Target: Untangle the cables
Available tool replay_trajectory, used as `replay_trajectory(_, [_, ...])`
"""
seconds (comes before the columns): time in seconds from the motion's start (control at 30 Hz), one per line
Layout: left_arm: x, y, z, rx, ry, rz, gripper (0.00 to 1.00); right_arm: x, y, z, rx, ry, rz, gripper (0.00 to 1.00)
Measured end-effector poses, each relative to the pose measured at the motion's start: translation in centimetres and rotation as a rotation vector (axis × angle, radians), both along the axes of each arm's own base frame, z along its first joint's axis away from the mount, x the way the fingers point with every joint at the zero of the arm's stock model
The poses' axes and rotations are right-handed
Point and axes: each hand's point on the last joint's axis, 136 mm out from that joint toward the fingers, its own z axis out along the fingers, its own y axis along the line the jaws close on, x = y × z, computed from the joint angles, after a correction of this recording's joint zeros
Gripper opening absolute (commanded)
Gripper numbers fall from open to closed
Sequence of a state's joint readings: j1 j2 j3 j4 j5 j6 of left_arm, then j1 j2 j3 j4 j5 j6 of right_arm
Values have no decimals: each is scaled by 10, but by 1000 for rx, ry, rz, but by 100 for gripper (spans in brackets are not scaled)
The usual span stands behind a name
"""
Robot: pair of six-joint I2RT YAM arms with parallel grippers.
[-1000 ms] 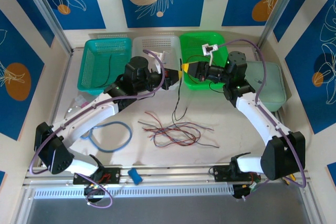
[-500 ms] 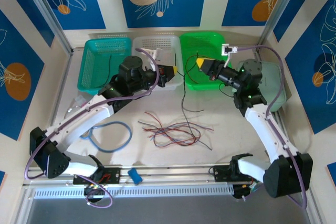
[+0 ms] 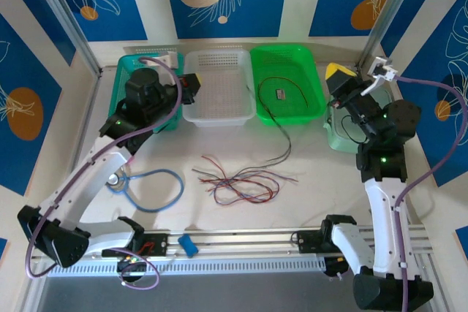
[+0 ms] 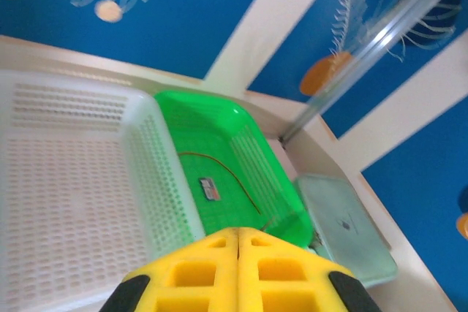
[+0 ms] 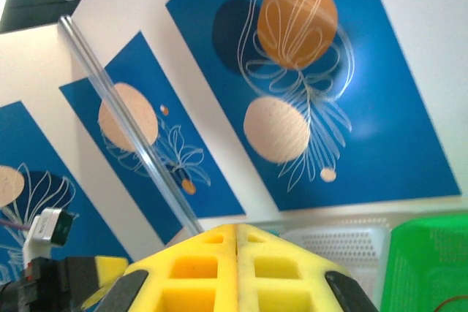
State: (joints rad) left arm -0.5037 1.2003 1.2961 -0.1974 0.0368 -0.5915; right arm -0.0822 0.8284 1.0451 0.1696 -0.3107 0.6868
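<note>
Left tool hangs over the left rim of the white basket, just beside the teal basket. In the left wrist view the left tool is clenched, its yellow fingers meeting along a thin seam with nothing between them.

Right tool sits at the far right, above a pale green lid and just right of the green basket. It too is clenched and empty; in the right wrist view the right tool points at the blue patterned wall.

Most of the cables lie in a loose tangle of red, black and brownish strands on the surface, in front of the baskets and well apart from both tools. A reddish-brown wire curves across the floor of the green basket, and a dark one crosses its front rim and trails onto the surface, ending near the tangle. Whether it touches the tangle cannot be told. A small label lies in the same basket beside the wire.

Left of the tangle, a light-blue hose lies in a loop beside the left arm.
</note>
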Motion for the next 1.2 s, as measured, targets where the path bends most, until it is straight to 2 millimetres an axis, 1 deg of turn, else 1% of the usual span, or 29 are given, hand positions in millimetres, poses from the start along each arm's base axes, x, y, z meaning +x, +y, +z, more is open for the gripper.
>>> replay_trajectory(0.07, [-2, 15, 10, -8, -19, 37, 0, -2, -4, 12, -6, -14, -19, 0])
replay_trajectory(0.13, [-5, 24, 18, -17, -35, 56, 0, -2, -4, 25, -18, -19, -16, 0])
replay_trajectory(0.2, [-7, 26, 22, -26, -41, 51, 0, 1, 0, 28, -27, -6, 6, 0])
replay_trajectory(0.23, [-8, 24, 22, -33, -36, 40, 0, 4, 3, 23, -32, 18, 21, 0])
replay_trajectory(0.27, [-9, 22, 20, -40, -28, 30, 0, 8, 6, 14, -39, 50, 34, 0])
replay_trajectory(0.3, [-9, 18, 15, -46, -14, 16, 0, 13, 11, 1, -48, 100, 52, 3])
replay_trajectory(0.33, [-10, 15, 7, -46, 4, 6, 0, 17, 16, -12, -58, 153, 68, 8])
replay_trajectory(0.37, [-10, 12, -2, -43, 23, -5, 0, 21, 22, -27, -71, 206, 82, 14])
replay_trajectory(0.4, [-11, 8, -13, -39, 46, -14, 3, 27, 28, -45, -89, 267, 96, 21])
replay_trajectory(0.43, [-11, 5, -25, -35, 72, -22, 15, 31, 33, -64, -109, 324, 105, 26])
replay_trajectory(0.47, [-11, 0, -37, -29, 101, -32, 20, 33, 39, -80, -125, 375, 121, 29])
replay_trajectory(0.53, [-12, -9, -61, -17, 157, -52, 26, 38, 54, -117, -182, 485, 154, 31])
replay_trajectory(0.6, [-13, -16, -81, -8, 205, -65, 34, 44, 70, -148, -245, 570, 196, 32])
replay_trajectory(0.63, [-13, -18, -89, -6, 227, -68, 36, 47, 78, -164, -280, 615, 219, 32])
replay_trajectory(0.73, [-14, -22, -106, -11, 261, -75, 39, 57, 101, -209, -380, 725, 281, 32])
replay_trajectory(0.8, [-14, -23, -115, -16, 281, -77, 40, 63, 114, -233, -439, 781, 321, 34])
replay_trajectory(0.83, [-14, -24, -118, -17, 289, -78, 40, 66, 121, -242, -469, 800, 341, 35])
replay_trajectory(0.93, [-15, -25, -126, -25, 304, -82, 40, 79, 141, -259, -554, 811, 392, 35])
replay_trajectory(1.07, [-18, -27, -139, -41, 331, -93, 40, 101, 170, -270, -644, 794, 445, 37])
replay_trajectory(1.2, [-23, -26, -159, -41, 373, -90, 40, 120, 195, -283, -695, 786, 491, 44])
